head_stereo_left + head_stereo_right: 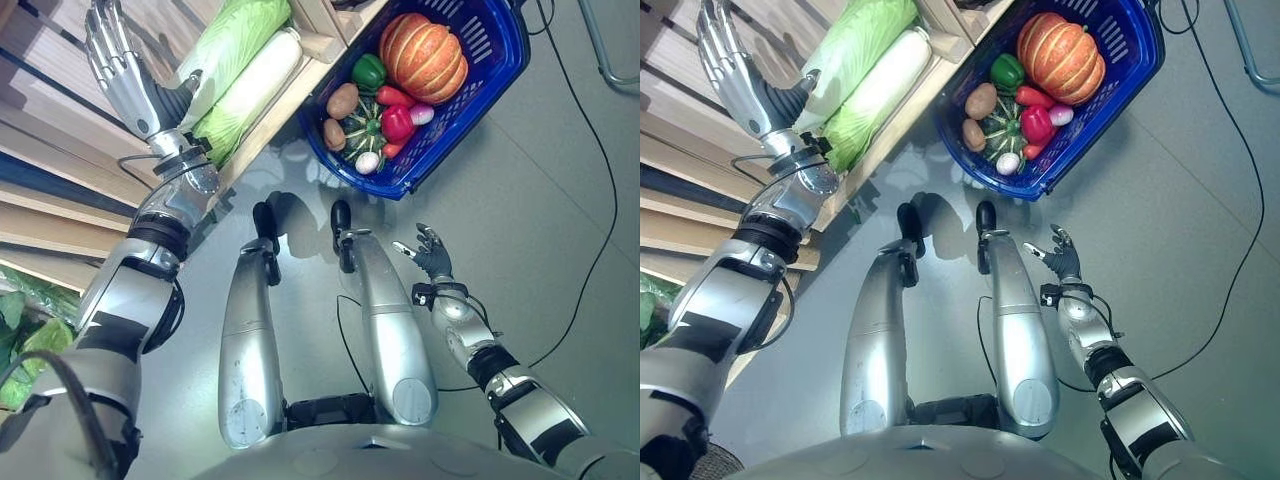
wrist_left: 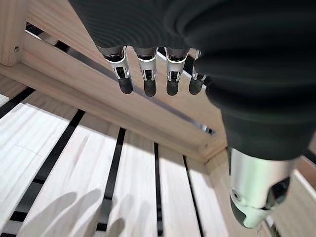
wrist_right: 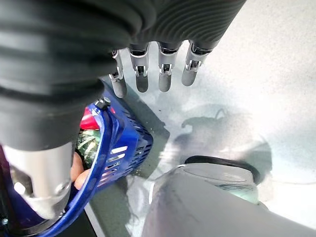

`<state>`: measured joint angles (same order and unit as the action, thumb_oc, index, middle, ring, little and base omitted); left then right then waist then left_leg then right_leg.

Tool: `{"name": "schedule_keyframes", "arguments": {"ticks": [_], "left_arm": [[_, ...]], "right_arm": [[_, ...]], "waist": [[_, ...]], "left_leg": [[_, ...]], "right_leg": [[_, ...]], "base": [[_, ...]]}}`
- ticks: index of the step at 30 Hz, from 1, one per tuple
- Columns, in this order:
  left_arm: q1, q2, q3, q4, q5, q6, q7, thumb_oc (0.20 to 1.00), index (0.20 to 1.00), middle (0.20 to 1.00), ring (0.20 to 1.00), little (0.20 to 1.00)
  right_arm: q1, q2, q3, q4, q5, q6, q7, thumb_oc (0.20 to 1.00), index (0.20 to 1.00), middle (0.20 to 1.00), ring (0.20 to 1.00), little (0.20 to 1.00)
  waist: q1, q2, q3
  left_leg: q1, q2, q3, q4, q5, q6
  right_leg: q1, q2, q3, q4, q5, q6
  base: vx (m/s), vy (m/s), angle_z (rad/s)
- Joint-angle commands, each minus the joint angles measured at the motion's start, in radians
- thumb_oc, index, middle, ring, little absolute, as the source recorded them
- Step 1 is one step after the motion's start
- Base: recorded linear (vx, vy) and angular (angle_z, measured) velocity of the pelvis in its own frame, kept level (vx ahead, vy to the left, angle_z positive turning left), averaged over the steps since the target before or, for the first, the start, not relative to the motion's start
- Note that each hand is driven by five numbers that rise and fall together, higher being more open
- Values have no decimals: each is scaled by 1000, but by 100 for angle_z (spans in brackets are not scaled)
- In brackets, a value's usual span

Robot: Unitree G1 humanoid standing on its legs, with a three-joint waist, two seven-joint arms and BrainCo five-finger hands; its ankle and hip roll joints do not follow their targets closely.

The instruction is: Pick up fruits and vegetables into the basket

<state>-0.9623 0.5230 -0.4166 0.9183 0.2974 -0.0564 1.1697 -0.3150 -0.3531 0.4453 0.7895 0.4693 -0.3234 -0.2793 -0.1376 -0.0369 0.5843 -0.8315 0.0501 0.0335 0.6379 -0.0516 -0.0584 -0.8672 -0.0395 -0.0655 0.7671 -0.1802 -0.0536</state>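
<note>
The left robot hand (image 1: pixel 122 72) hovered open over the wooden shelf (image 2: pixel 74 163), beside the cabbage (image 1: pixel 232 42). The right robot hand (image 1: pixel 430 254) hung relaxed and empty near the blue basket (image 1: pixel 497 62) of vegetables.

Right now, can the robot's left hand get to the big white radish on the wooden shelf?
Probably yes. The left hand is open above the wooden shelf, near the white radish and the cabbage. The cabbage lies between its fingers and the radish.

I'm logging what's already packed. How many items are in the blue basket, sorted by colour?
Blue basket contents, as far as visible:
Orange: 1, pumpkin
Green: 2, pepper, striped squash
Red: 3
Brown: 2, potatoes
Pink-white: 2
Total: 10
</note>
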Motion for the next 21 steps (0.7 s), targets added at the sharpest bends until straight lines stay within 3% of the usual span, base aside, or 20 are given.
{"name": "schedule_keyframes", "arguments": {"ticks": [1, 13, 21], "left_arm": [[-14, 45, 13, 26, -20, 47, -49, 1000, 1000, 1000, 1000, 1000], [-65, 46, -32, 99, -72, 124, -144, 1000, 1000, 1000, 1000, 1000], [-93, 38, -37, 140, -110, 195, -140, 1000, 1000, 1000, 1000, 1000]], "right_arm": [[75, -20, -11, -84, -7, -15, -14, 1000, 1000, 1000, 1000, 1000], [82, -39, -14, -141, -18, -30, -30, 1000, 1000, 1000, 1000, 1000], [73, -41, -8, -160, -25, -27, -41, 1000, 1000, 1000, 1000, 1000]], "waist": [[-1, -18, -64], [-26, -23, -64], [-34, -25, -64]], "left_leg": [[-10, -49, 75, 78, -133, 39], [-83, -38, 88, 102, -133, 49], [-114, -40, 91, 105, -132, 51]], "right_leg": [[39, 28, 25, -59, 25, 75], [-53, 33, 35, -20, 32, 78], [-91, 36, 40, -12, 35, 79]], "base": [[34, 29, -2], [0, 27, -3], [-2, 16, -3]]}}
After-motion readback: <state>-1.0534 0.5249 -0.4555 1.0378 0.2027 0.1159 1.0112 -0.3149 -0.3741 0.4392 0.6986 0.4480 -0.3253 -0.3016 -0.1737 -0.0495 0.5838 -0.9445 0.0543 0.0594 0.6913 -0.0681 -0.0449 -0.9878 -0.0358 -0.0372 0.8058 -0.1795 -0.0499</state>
